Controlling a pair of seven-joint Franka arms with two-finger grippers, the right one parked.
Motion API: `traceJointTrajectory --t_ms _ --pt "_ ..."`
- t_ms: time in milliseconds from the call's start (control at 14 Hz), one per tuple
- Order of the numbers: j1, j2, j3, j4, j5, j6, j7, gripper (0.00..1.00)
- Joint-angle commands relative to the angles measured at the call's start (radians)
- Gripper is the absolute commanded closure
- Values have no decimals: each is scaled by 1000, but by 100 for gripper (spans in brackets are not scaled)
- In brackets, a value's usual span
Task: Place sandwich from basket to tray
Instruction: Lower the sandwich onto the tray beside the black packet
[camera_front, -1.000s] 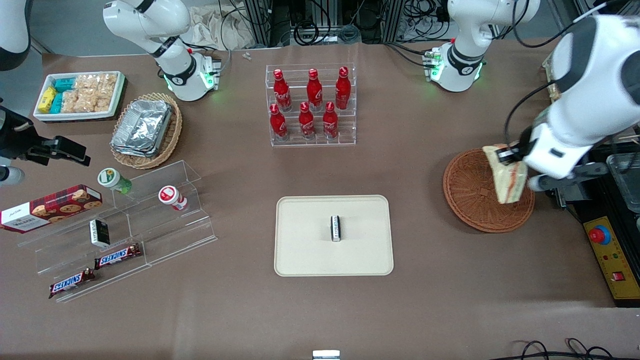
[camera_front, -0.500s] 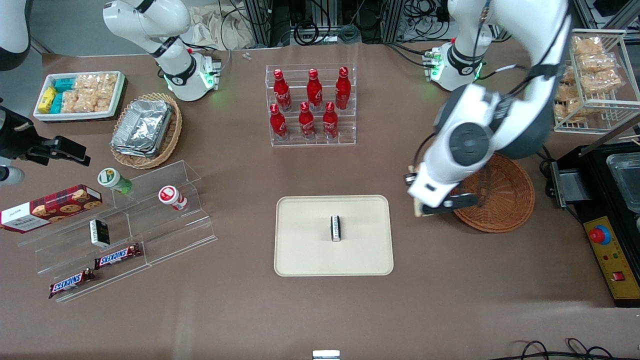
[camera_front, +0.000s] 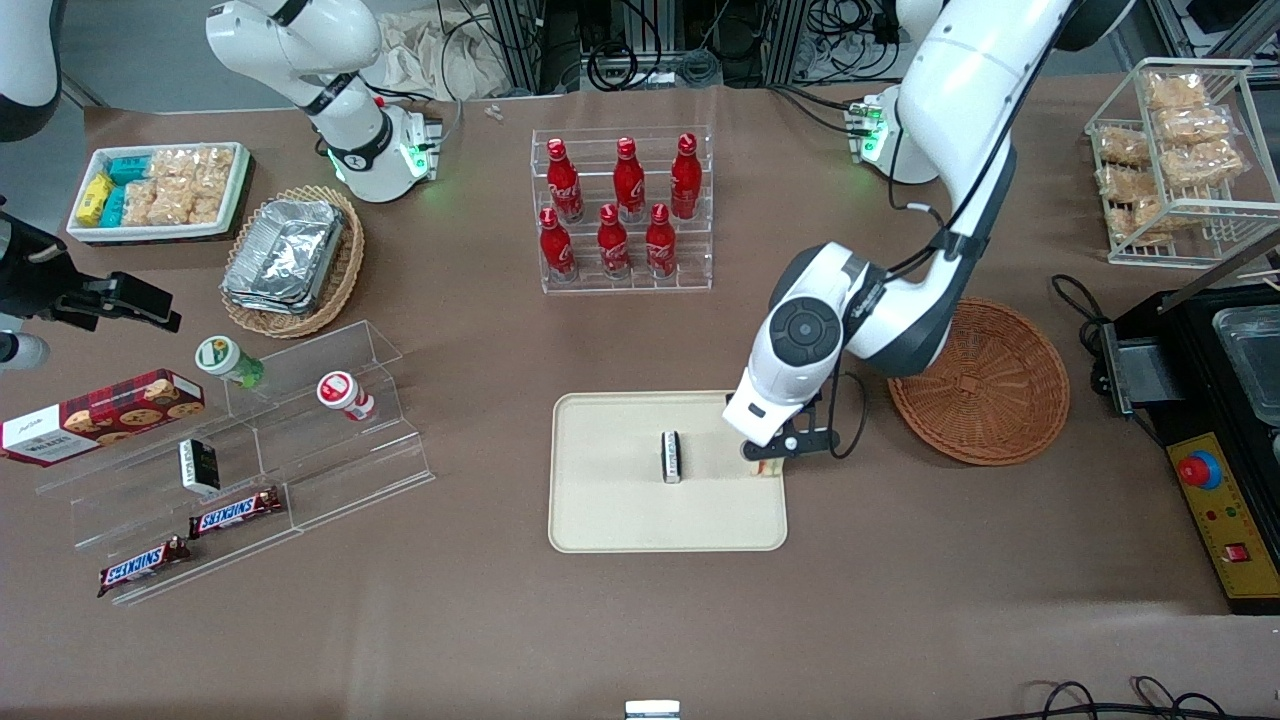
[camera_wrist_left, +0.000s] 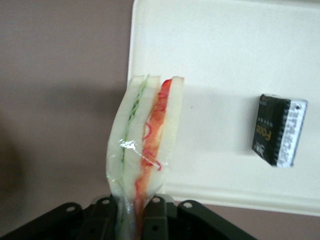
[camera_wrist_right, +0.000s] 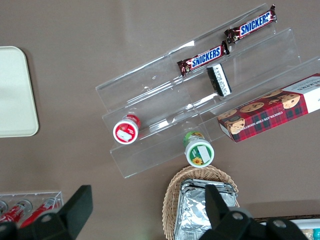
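Note:
My left gripper (camera_front: 768, 462) is shut on the sandwich (camera_wrist_left: 144, 135), a wedge of white bread in clear wrap with green and orange-red filling on its edge. It holds the sandwich upright over the edge of the cream tray (camera_front: 610, 515) that lies nearest the reddish-brown woven basket (camera_front: 985, 385). In the front view only a sliver of the sandwich (camera_front: 766, 469) shows under the wrist. The basket holds nothing. In the left wrist view the sandwich hangs over the tray's rim (camera_wrist_left: 215, 192), partly over the brown table.
A small black packet (camera_front: 671, 457) stands on the tray's middle. A rack of red bottles (camera_front: 622, 210) stands farther from the camera than the tray. A clear stepped shelf (camera_front: 250, 450) with snacks, a tan basket of foil trays (camera_front: 293, 258) and a white snack bin (camera_front: 160, 190) lie toward the parked arm's end.
My left gripper has carried the sandwich out of the basket and sideways to the tray's edge. The basket now lies uncovered.

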Motion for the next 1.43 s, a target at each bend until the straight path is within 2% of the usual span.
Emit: traceJointTrajectory --t_ms 0,357,643,714,786,857,1357 --pt "1 42 0 55 25 16 32 100" --pt "1 131 0 164 22 32 51 100" --pt "4 160 1 175 25 49 54 99" --pt "4 168 1 181 24 50 52 81" --pt "4 186 1 211 22 49 45 35" --pt "4 189 1 215 25 49 49 1" --pt "13 163 3 230 21 35 46 0"
